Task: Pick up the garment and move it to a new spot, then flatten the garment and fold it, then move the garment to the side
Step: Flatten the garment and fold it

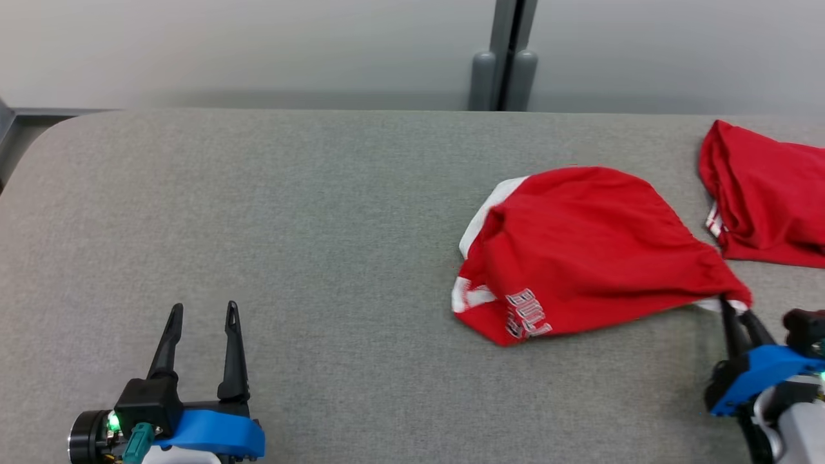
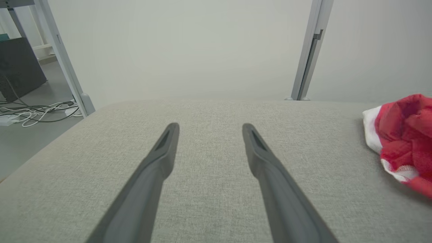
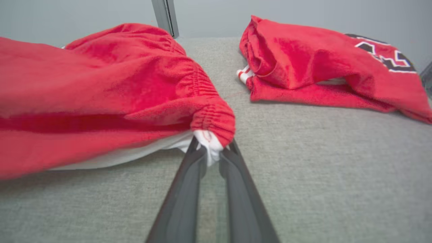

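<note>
Garment: the red garment (image 1: pixel 580 245) is lying bunched on the right half of the grey worktop (image 1: pixel 290 212), about midway between the front and back edges, white trim and lettering showing along its left side.

Right gripper: the right gripper (image 1: pixel 728 306) is reaching in from the front right corner and clenching its two fingers on the garment's near right corner. In the right wrist view the white hem is being squeezed between the tips of the right gripper (image 3: pixel 211 148), and the gathered red cloth (image 3: pixel 101 84) is bulging just behind them.

Why that corner: it is probably the nearest free edge, so a lift there should drag the rest along.

Left gripper: the left gripper (image 1: pixel 205 309) is hovering near the front left edge, fingers spread and holding nothing, likely waiting for a second corner. From the left wrist view, the left gripper (image 2: pixel 210 127) is pointing at bare cloth-covered worktop, with the garment (image 2: pixel 401 141) off to the right.

Neighbour: a second red garment (image 1: pixel 767 193) is resting by the right edge, apart from the first; it shows as well in the right wrist view (image 3: pixel 320 67).

Step in hand: the pickup is seemingly starting; moving, flattening and folding are not yet done.
</note>
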